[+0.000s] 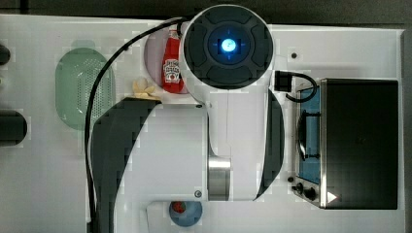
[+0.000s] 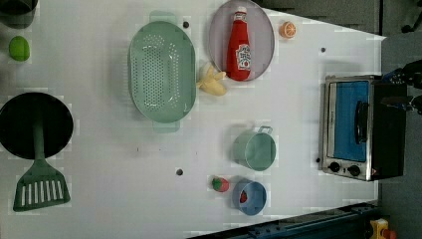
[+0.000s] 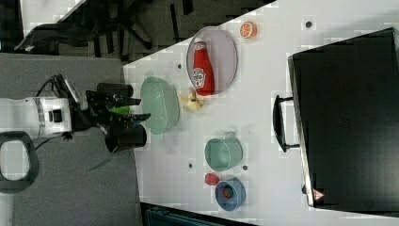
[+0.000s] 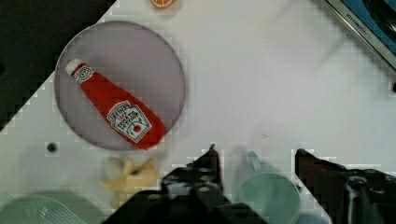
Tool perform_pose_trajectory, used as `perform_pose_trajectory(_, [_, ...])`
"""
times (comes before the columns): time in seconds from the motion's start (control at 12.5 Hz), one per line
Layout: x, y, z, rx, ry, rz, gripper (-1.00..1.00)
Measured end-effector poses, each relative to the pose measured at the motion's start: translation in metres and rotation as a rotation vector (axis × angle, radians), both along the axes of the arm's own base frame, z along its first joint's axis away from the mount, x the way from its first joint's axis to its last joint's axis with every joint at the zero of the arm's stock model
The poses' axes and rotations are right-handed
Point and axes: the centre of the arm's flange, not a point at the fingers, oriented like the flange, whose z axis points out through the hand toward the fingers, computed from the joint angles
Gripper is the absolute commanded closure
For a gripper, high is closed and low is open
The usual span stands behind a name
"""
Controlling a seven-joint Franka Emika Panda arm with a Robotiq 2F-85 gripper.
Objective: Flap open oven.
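Well clear of the oven, gripper hangs part open, empty. Door closed. Approach, handle pull all pending

You're looking at an oven with a brushed silver metal frame, glossy blue-tinted door and matt black top. The worktop is smooth matt white. The ketchup bottle looks soft — cloth-like — on a dull grey plate; the green colander is perforated plastic.
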Motion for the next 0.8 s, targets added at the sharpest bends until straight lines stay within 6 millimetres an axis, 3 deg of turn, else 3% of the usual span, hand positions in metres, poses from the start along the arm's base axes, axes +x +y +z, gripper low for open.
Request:
perform_pose_trajectory(0.08, [-0.035, -0.003, -0.009, 0.023, 0.082, -0.018, -0.6])
perform_pose_trajectory(0.16, [-0.074, -0.009, -0.007, 0.033, 0.134, -0.037, -0.82])
perform_pose_trajectory(0.24, [-0.102, -0.016, 0.006, 0.031, 0.122, -0.056, -1.0])
perform_pose_trajectory(0.4, [-0.132, -0.032, 0.049, 0.044, 0.019, -0.088, -1.0])
perform_pose_trajectory(0.48, [-0.139, -0.038, 0.066, 0.041, -0.024, -0.102, -0.89])
perform_pose_trajectory(0.64, [-0.14, -0.044, 0.087, 0.04, -0.066, -0.113, -0.38])
perform_pose_trajectory(0.8, [-0.135, -0.044, 0.083, 0.041, -0.057, -0.111, 0.09])
